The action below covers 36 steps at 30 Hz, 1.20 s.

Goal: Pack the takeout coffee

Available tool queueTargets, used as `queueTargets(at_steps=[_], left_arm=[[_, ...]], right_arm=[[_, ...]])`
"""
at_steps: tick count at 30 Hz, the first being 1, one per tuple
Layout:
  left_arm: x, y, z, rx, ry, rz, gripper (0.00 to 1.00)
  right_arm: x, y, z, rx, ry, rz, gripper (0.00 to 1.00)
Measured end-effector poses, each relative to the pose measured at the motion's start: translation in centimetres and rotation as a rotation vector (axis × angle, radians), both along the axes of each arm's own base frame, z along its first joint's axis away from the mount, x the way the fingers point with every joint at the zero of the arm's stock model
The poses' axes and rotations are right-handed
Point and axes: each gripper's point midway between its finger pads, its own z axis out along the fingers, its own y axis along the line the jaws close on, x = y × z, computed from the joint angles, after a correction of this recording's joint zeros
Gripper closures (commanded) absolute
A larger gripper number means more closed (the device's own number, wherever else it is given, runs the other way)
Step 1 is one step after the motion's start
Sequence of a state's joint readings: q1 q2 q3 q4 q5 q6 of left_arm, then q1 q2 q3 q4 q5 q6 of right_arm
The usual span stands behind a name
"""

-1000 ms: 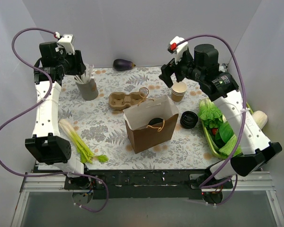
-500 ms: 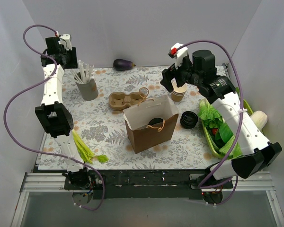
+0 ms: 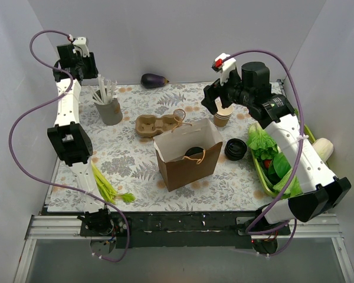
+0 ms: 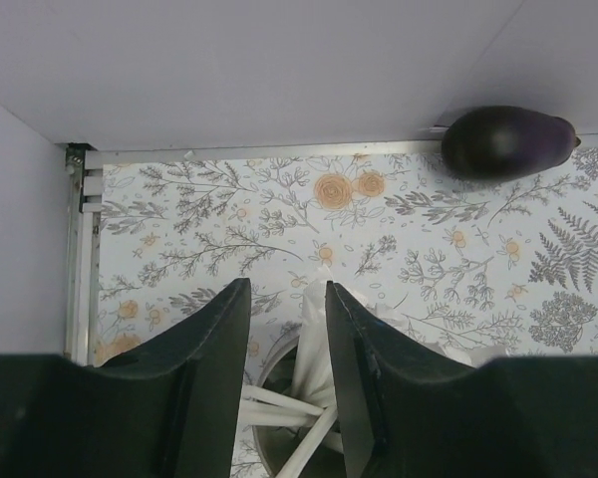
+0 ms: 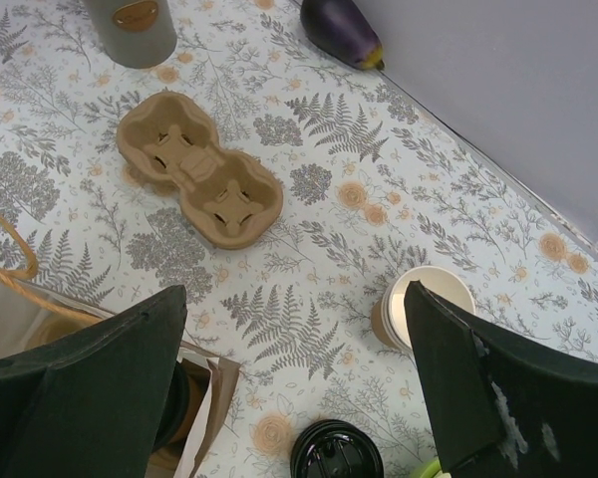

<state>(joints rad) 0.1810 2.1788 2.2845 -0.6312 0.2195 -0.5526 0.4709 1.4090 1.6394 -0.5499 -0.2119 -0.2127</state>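
The takeout coffee (image 3: 193, 153), a tan cup with a black lid, stands inside the open brown paper bag (image 3: 186, 170) at the table's middle. In the right wrist view its lid (image 5: 182, 393) peeks out beside the bag's edge (image 5: 207, 398), half hidden by my left finger. My right gripper (image 3: 216, 101) (image 5: 294, 294) is wide open and empty, hovering above the mat between the bag and the lidless cup stack (image 3: 223, 115) (image 5: 431, 307). My left gripper (image 3: 87, 66) (image 4: 284, 299) is high at the back left, slightly open and empty, above the straw holder (image 3: 110, 109).
A pile of black lids (image 3: 236, 149) (image 5: 337, 453) lies right of the bag. A cardboard cup carrier (image 3: 156, 125) (image 5: 199, 174) lies behind it. An eggplant (image 3: 154, 80) (image 4: 508, 141) lies by the back wall. A bunch of celery lies left, a tray of greens (image 3: 274, 165) right.
The left arm has reached out and down toward the back left, its wrist lower and nearer the wall. The right gripper has shifted slightly and stays open.
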Motion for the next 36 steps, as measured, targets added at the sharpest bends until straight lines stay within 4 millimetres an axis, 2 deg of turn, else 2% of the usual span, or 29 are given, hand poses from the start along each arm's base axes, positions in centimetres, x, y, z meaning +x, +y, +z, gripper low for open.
queueTargets(at_steps=[11, 15, 25, 30, 36], left_arm=[[0.8, -0.4, -1.9, -0.100, 0.016, -0.030, 0.64], [0.7, -0.8, -1.9, -0.122, 0.018, -0.047, 0.64], [0.6, -1.4, -1.9, -0.151, 0.019, -0.071, 0.83], [0.6, -1.5, -1.9, -0.153, 0.019, -0.076, 1.00], [0.6, -1.5, -1.9, -0.146, 0.018, -0.079, 1.00]], right_arm=[[0.2, 0.1, -0.5, -0.006, 0.010, 0.000, 0.03], [0.3, 0.1, -0.6, -0.007, 0.013, 0.000, 0.03], [0.4, 0.2, -0.8, -0.009, 0.019, 0.003, 0.04], [0.4, 0.3, -0.8, -0.008, 0.019, 0.005, 0.04], [0.4, 0.3, -0.9, -0.008, 0.022, 0.008, 0.04]])
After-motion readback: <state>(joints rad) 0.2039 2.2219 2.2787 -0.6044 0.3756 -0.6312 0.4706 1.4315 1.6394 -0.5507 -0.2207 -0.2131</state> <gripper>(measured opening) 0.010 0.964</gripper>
